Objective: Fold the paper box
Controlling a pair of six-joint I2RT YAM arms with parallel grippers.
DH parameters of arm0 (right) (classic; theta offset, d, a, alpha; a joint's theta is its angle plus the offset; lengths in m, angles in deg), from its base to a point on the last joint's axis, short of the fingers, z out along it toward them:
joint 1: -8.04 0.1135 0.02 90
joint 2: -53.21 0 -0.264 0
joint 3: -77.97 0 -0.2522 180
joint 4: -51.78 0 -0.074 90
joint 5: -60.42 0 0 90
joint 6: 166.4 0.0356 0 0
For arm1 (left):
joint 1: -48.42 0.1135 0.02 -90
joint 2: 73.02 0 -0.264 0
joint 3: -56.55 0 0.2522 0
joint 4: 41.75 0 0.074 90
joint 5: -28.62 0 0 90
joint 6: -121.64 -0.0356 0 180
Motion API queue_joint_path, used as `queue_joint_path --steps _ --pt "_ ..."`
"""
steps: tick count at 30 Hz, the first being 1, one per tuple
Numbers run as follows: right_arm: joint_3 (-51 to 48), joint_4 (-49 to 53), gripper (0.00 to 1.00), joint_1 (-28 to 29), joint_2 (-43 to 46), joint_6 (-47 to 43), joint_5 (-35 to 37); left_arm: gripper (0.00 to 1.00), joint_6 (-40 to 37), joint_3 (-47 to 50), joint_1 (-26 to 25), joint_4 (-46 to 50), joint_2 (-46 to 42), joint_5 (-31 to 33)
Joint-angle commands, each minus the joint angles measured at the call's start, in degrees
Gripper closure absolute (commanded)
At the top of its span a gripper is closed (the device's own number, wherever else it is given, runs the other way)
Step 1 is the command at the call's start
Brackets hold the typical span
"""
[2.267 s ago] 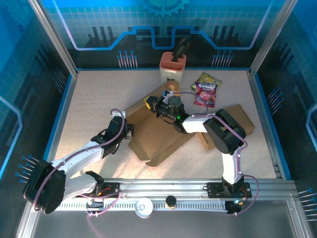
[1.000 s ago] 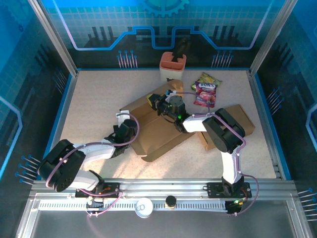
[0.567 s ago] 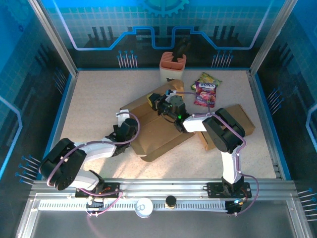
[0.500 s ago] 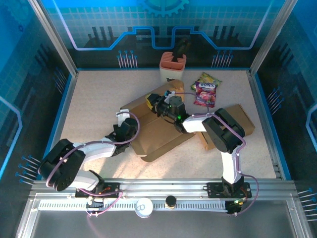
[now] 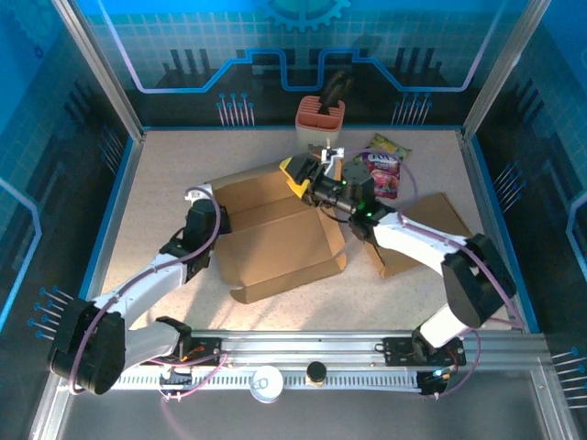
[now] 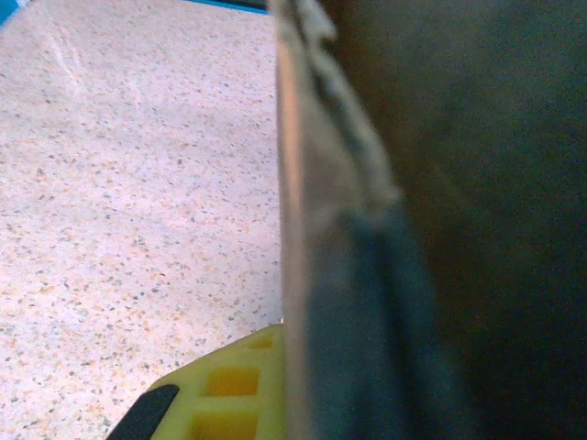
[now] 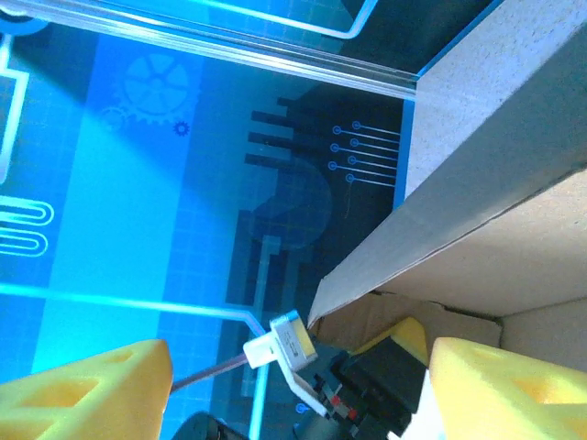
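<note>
The paper box is brown cardboard, lying opened out in the middle of the table. My left gripper is at the box's left edge. In the left wrist view a cardboard wall stands edge-on against one yellow finger, and the gripper is shut on that wall. My right gripper hangs over the box's far right corner with its yellow fingers wide apart and nothing between them. In the right wrist view the box's wall runs past on the right.
A second flat cardboard piece lies under the right arm. Snack packets sit at the back right, next to an orange and white holder. Blue panels wall the table on three sides.
My right gripper has opened, let go of the box's far corner and lifted back. My left arm has swung left with the box's edge, and the box has spread wider.
</note>
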Motion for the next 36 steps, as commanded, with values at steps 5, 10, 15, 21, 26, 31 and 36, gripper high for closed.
queue_joint_path --steps 5,10,15,21,26,31,36 --pt "1.98 18.0 0.24 -6.2 10.18 -15.13 -4.53 1.0 -0.97 -4.78 5.06 1.16 0.51 -13.96" --pt "0.22 23.49 0.36 -16.55 17.59 -20.58 -8.94 1.0 -0.29 -5.57 7.85 -2.63 2.31 -23.45" --pt "-1.59 23.33 0.45 -25.89 19.65 -24.06 -15.66 1.0 1.63 -5.17 10.22 -6.2 3.93 -31.54" --pt "-1.92 19.78 0.56 -31.72 14.97 -30.46 -25.44 1.0 6.72 -6.3 13.71 -8.54 6.95 -40.48" --pt "-1.82 16.04 0.53 -31.82 11.46 -35.93 -30.69 1.0 8.79 -8.96 15.54 -7.75 9.71 -46.0" --pt "0.28 14.19 0.45 -31.7 9.35 -40.55 -33.89 1.0 9.88 -10.21 16.35 -7.83 11.62 -48.17" --pt "3.61 15.34 0.43 -30.97 7.33 -44.31 -34.31 1.0 10.22 -11.41 16.52 -7.29 13.16 -49.58"
